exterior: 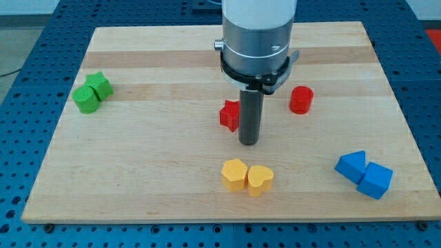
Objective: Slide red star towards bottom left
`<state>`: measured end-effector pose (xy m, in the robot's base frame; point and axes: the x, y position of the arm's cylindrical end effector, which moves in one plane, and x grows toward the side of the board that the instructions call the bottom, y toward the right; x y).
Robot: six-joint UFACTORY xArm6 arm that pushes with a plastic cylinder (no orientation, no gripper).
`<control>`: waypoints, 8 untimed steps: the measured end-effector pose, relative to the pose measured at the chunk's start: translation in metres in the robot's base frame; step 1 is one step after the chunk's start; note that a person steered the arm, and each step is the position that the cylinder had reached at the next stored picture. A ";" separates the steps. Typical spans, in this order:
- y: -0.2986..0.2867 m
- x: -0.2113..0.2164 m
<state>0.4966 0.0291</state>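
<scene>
Red star (229, 114) sits mid-surface, touching the left of the tip (249, 142). End effector is a bare rod; nothing is gripped. Contact looks low on the star's right; a glancing push risks spin or slip-off, perhaps toward yellow blocks (247, 176).

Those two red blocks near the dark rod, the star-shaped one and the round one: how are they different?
The red star block has points; the red round block is a smooth cylinder standing upright. The star sits at the view's left of my tip, right beside the rod and partly hidden by it; the cylinder stands apart at the view's right, fully visible. Both are the same red, similar in size, and rest on the wooden board.
</scene>
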 end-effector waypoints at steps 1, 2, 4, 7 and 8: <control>0.000 0.000; 0.007 0.007; 0.048 0.015; -0.004 -0.058; -0.039 -0.045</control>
<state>0.4521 -0.0104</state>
